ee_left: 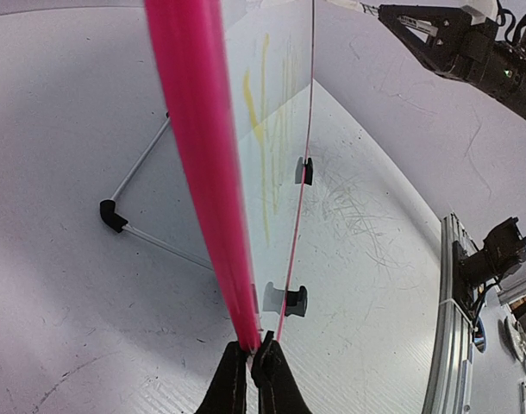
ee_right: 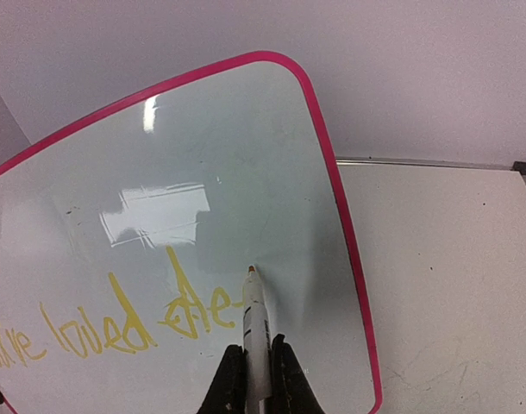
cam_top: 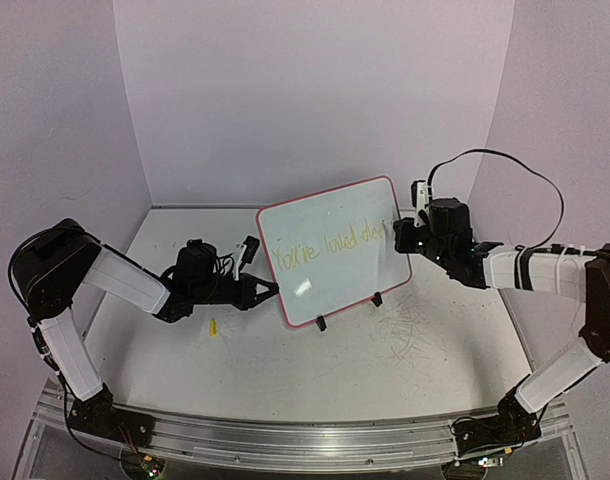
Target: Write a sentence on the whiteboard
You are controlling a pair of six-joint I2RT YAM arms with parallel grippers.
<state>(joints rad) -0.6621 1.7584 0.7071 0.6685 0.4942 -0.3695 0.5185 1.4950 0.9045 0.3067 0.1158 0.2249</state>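
The whiteboard (cam_top: 330,215) stands tilted on its thin metal stand (ee_left: 113,216) at the table's middle. The sentence (cam_top: 325,248) runs across it in pale yellow and ends in partly formed letters (ee_right: 198,312). My left gripper (cam_top: 271,290) is shut on the board's pink rim (ee_left: 198,155) at its lower left edge, and its fingertips (ee_left: 237,354) pinch that edge. My right gripper (ee_right: 259,358) is shut on a white marker (ee_right: 255,323). The marker's orange tip rests at the board's surface just right of the last letters.
A small yellow cap (cam_top: 213,326) lies on the table in front of the left arm. Grey scratch marks (cam_top: 425,325) cover the tabletop to the right of the board. White walls enclose the back and sides. A metal rail (cam_top: 305,435) runs along the near edge.
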